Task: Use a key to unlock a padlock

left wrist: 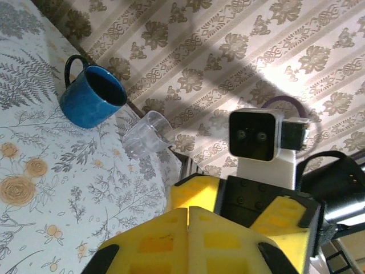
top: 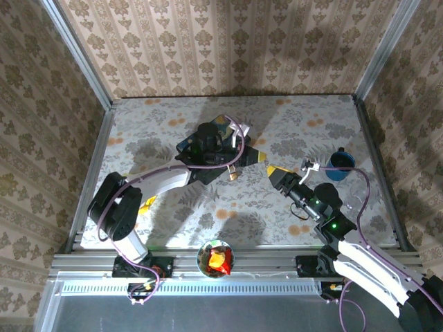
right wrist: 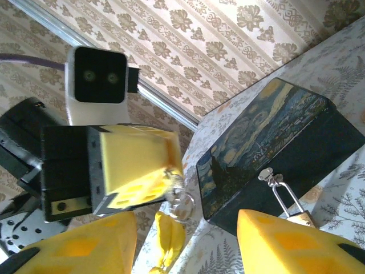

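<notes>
We see the left fingers (left wrist: pixel 165 240) pressed shut on a small metal key (right wrist: pixel 173 178), its wire ring dangling beneath their tips. The right fingers (right wrist: pixel 285 242) stand apart with nothing between them. The brass padlock (right wrist: pixel 297 216) hangs by its thin shackle from the hasp on the front of the dark blue painted box (right wrist: pixel 268 142), near the middle of the desk (top: pixel 311 124), with 1 right finger hiding its lower body. A blue mug (left wrist: pixel 91 94) and a clear cup (left wrist: pixel 145 137) sit toward the right edge.
</notes>
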Motion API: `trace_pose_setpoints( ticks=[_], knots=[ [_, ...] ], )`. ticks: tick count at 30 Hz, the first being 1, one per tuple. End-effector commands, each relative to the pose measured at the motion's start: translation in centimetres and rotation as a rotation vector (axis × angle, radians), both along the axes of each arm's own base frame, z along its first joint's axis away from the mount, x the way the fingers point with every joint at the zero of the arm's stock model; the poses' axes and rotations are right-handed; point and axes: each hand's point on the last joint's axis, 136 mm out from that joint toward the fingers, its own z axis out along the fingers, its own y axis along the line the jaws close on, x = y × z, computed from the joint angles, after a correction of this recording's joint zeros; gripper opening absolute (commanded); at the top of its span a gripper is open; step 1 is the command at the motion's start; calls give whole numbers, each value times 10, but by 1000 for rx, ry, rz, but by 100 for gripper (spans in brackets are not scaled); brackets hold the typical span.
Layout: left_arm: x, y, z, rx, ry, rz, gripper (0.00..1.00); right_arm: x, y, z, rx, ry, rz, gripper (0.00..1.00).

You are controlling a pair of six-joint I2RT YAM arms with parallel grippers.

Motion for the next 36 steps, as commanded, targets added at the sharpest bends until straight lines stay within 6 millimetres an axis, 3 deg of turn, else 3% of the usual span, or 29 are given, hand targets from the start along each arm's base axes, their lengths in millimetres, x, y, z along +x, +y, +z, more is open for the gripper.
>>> trace_pose_setpoints(
  ticks=[1,10,25,34,36],
  knots=[
    [-13,5,14,-24,-49,-39,0,-1,4,15,-21,-45,29,48],
    [-16,5,16,-27,-51,-47,0,3,19,27,-21,-87,94,39],
    [-16,6,18,-36,-41,-47,0,9,27,33,-17,-99,122,24],
    [-9,6,17,-46,-19,-20,0,8,22,30,-10,-93,105,0],
    [-4,7,16,-47,-10,1,0,7,19,27,-10,-81,90,0]
  ],
)
